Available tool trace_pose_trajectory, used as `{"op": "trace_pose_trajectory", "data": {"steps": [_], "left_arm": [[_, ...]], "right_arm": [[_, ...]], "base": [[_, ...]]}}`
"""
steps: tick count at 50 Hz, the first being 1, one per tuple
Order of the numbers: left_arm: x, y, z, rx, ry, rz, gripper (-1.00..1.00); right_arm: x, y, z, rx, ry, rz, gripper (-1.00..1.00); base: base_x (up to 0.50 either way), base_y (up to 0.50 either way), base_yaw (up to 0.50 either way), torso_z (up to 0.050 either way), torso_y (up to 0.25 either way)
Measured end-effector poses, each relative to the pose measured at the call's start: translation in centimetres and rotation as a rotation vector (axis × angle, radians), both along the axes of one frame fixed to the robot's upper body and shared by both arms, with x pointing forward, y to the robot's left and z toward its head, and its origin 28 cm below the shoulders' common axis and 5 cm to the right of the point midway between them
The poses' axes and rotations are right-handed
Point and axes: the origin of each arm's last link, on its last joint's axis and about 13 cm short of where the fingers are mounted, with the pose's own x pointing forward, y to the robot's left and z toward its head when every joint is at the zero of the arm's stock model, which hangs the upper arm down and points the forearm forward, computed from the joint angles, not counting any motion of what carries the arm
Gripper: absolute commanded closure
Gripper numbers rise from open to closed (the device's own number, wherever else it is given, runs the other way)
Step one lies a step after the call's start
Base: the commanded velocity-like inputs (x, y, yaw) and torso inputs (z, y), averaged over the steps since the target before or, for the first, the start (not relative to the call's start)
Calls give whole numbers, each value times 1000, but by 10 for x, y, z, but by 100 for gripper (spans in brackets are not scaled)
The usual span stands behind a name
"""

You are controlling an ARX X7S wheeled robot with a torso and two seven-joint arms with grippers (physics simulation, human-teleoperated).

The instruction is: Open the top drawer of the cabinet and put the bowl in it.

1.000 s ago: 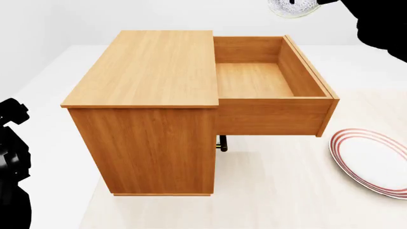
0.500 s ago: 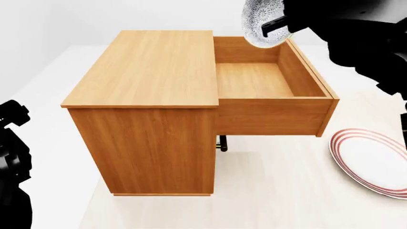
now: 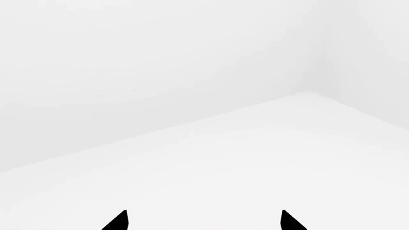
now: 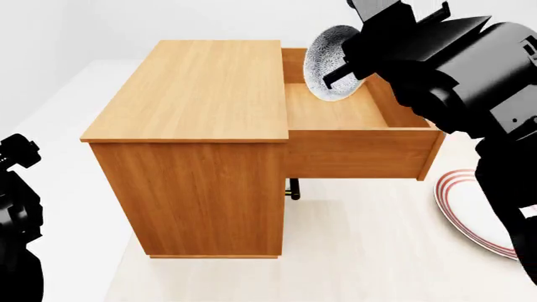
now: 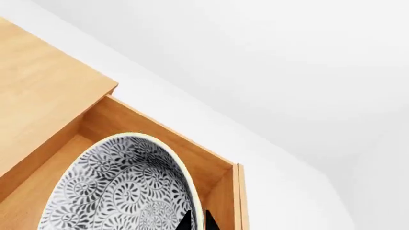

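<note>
Bowl (image 4: pixel 330 63), tilted on edge, gripped at its rim by right claw (image 4: pixel 346 68); open top drawer (image 4: pixel 336 106) directly below.

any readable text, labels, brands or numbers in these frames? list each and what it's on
None: no words, labels, brands or numbers show in any view.
The bowl, held in the right gripper over the open top drawer, carries only a swirl pattern.
The cabinet is plain wood; the plate has red rings only.
</note>
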Motion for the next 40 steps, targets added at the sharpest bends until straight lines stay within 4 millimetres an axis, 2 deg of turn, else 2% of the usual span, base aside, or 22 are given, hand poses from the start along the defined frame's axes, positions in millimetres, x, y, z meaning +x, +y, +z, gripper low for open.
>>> {"op": "trace_pose_trajectory", "data": {"steps": [21,40], "left_arm": [[-1,0,-2,-3,3,1,-100],[-1,0,-4,-8,5,2,-100]], "right_arm": [[18,7,-22,5,77,-14,100],[31,8,-38,125,127,-31,100]], "base": [[0,0,0,0,0],[0,0,0,1,0]]}}
